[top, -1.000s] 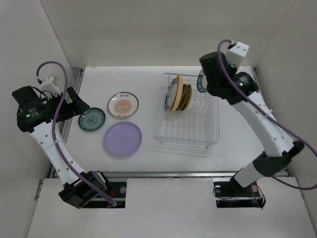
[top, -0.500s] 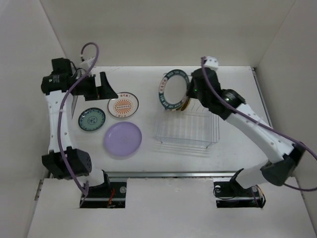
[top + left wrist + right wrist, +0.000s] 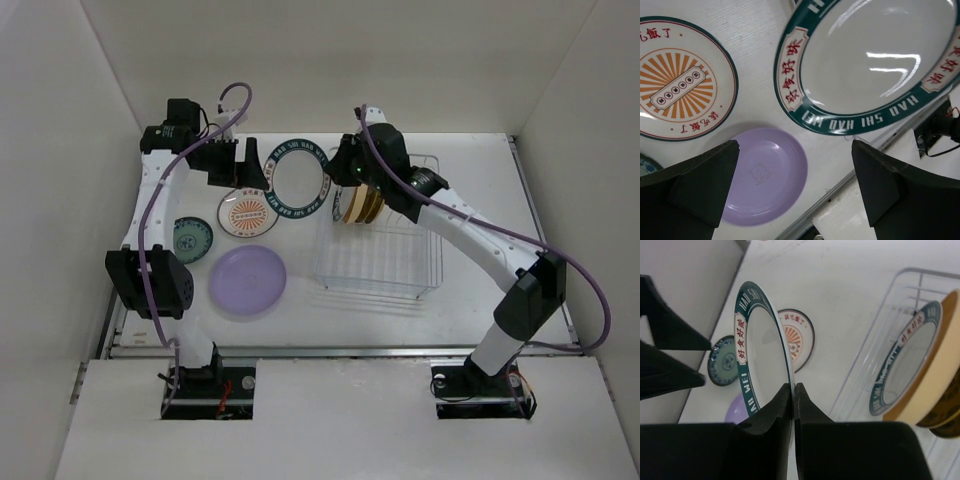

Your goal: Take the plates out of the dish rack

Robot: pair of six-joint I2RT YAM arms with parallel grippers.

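While the white worktop [image 3: 470,180] carries everything, the biggest thing on it is the wire dish rack [image 3: 378,262], which stands a little right of the middle.

Next in size is a white plate with a dark green lettered rim [image 3: 297,182]. It is lifted in the air outside the rack, just at the left of the rack's far corner, and its face is turned up toward the top camera.

At the far end of the rack other plates stand upright on their edges, close one behind the other. There is another green-rimmed plate [image 3: 902,367] in front, then a pale yellow plate [image 3: 935,385], then a mustard plate with dark rim [image 3: 946,422].

Left of the rack three plates lie flat on the worktop, near each other but apart. The lavender plate [image 3: 247,280] is nearest to the arm bases. The white plate with orange pattern [image 3: 248,212] lies behind it, and in the top view the lifted plate covers a part of its rim. The small teal plate [image 3: 188,241] lies at the left of both.

The right gripper [image 3: 793,388] has its fingers clamped on the rim of the lifted plate. The left gripper [image 3: 238,168] is just beside the opposite rim, and its fingers are wide apart and hold nothing.
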